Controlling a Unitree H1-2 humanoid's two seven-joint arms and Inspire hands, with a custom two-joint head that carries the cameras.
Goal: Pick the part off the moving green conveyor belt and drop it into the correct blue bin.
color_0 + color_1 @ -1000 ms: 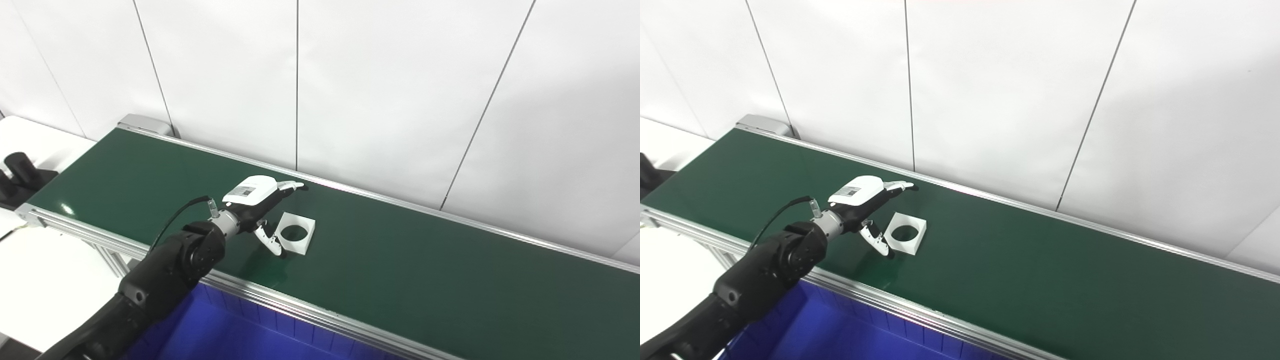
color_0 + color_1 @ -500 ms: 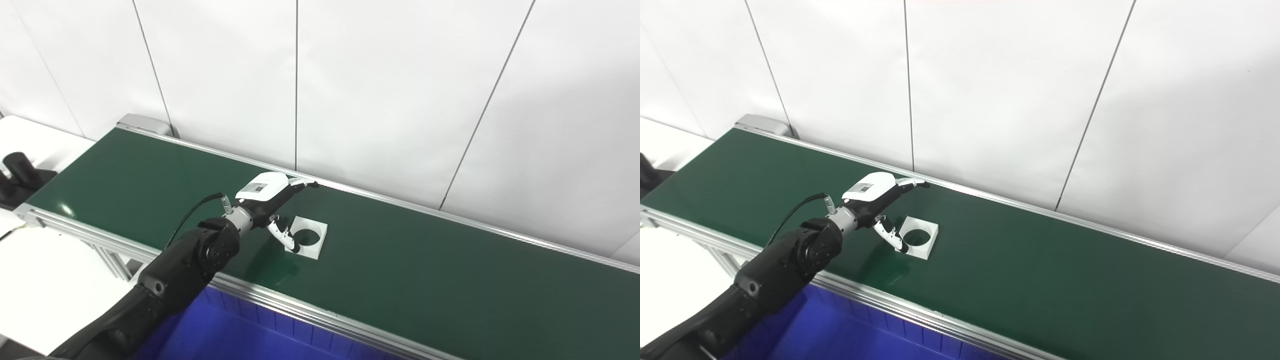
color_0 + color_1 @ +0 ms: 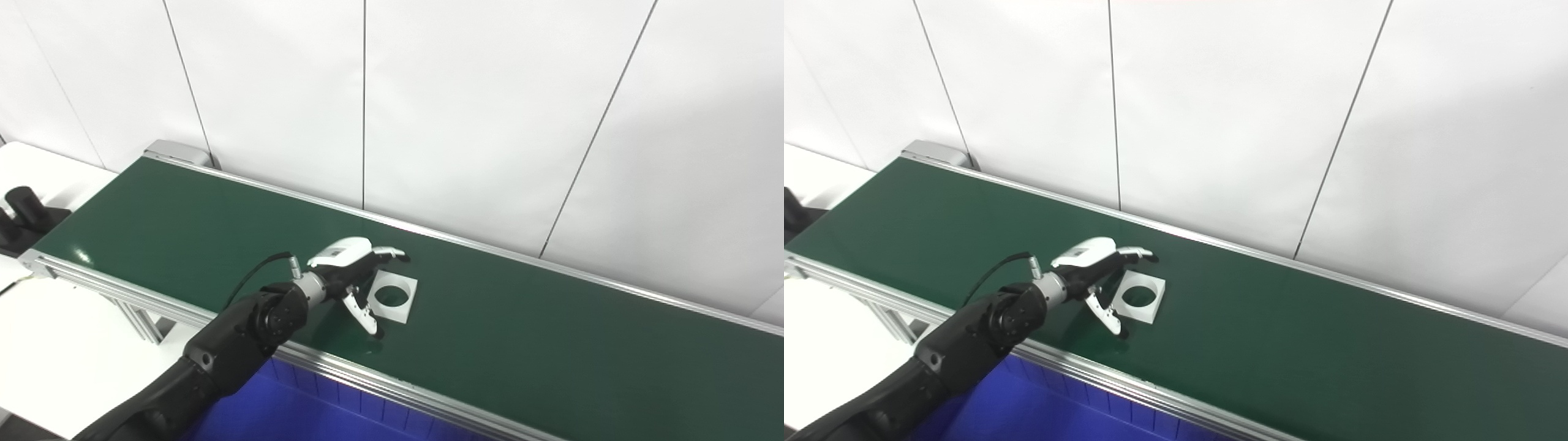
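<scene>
A flat white square part [image 3: 394, 298] with a round hole lies on the green conveyor belt [image 3: 520, 331]. My left hand [image 3: 352, 269] hovers low over the belt just left of the part, open, with fingers [image 3: 392, 252] reaching past its far edge and the thumb [image 3: 366, 314] by its near left corner. Nothing is gripped; whether the fingers touch the part I cannot tell. In the right eye view the same part [image 3: 1139, 296] sits right of the hand [image 3: 1096, 263]. My right hand is out of view.
A blue bin [image 3: 294, 410] sits below the belt's near rail [image 3: 398, 392]. White wall panels stand close behind the belt. A black object [image 3: 24, 214] rests on the white table at far left.
The part has ridden the belt to the right. My left hand followed it rightward and dropped lower, staying open beside it.
</scene>
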